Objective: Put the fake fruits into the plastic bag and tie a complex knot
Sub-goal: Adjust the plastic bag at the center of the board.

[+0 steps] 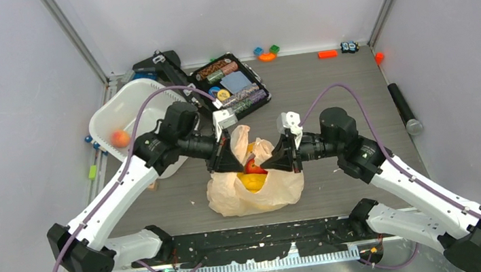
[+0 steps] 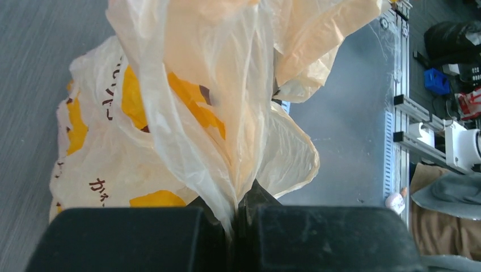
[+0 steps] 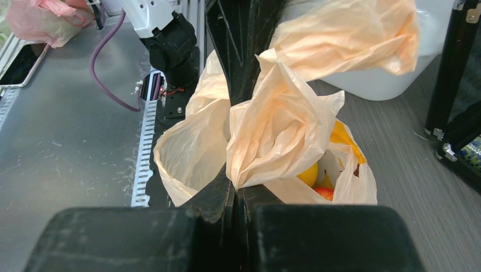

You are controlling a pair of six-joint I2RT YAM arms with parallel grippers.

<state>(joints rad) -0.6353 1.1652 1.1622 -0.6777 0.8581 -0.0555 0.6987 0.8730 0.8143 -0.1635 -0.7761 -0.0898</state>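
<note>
A white tub sits on the left of the table, with a black box of little things beside it. Small blocks lie at the back, and a black tube on the right.

The only lettering that shows is on the plastic bag, seen in the left wrist view. It is printed in dark brown on the pale film, beside yellow-orange patches. Low on the bag's left side, just above a yellow patch, stands a short row of Japanese-style characters. The first looks like the hiragana か or が. The next is smaller and creased, and cannot be read with any certainty. Higher up on the left, a second line of the same dark print runs down the film next to another yellow patch. Folds break it up, so its characters cannot be made out. In the top view and the right wrist view, nothing on the bag can be read.
</note>
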